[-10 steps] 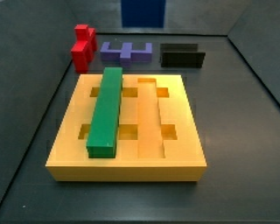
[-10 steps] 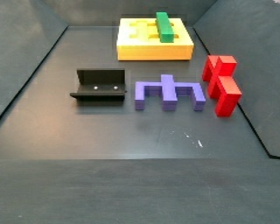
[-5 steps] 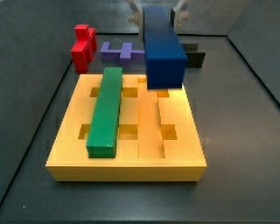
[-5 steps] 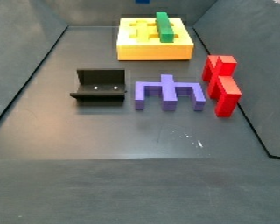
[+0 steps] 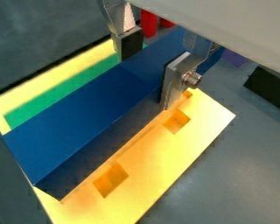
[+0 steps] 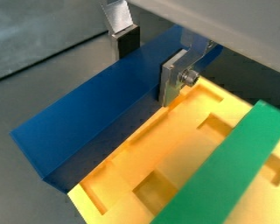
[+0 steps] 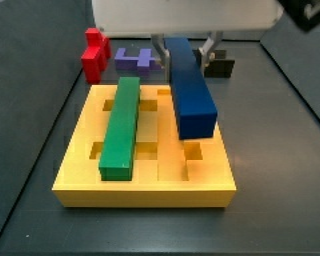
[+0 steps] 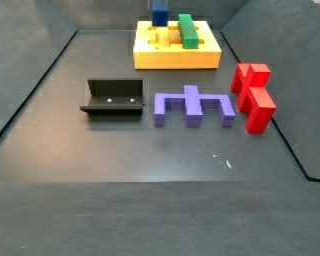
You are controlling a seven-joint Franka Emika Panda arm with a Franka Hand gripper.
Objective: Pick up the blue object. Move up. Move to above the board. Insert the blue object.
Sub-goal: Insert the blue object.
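My gripper (image 7: 184, 45) is shut on the blue object (image 7: 190, 90), a long dark blue bar. It holds the bar lengthwise just above the free groove of the yellow board (image 7: 83, 165), beside the green bar (image 7: 120, 125) that lies in the neighbouring groove. In both wrist views the silver fingers (image 5: 178, 79) (image 6: 175, 74) clamp the bar's sides (image 5: 95, 131) (image 6: 95, 114) over the board (image 5: 166, 171) (image 6: 166, 153). In a side view the blue bar (image 8: 159, 12) shows above the board (image 8: 170, 58). The bar does not touch the board.
A red block (image 7: 93, 55), a purple notched block (image 7: 143, 60) and the dark fixture (image 7: 222, 67) stand behind the board. In a side view they sit in front of it: fixture (image 8: 112, 98), purple block (image 8: 192, 105), red block (image 8: 254, 95). Walls enclose the floor.
The blue bar came down from high above and now hangs low and level over the board's free groove. The other pieces have not moved.
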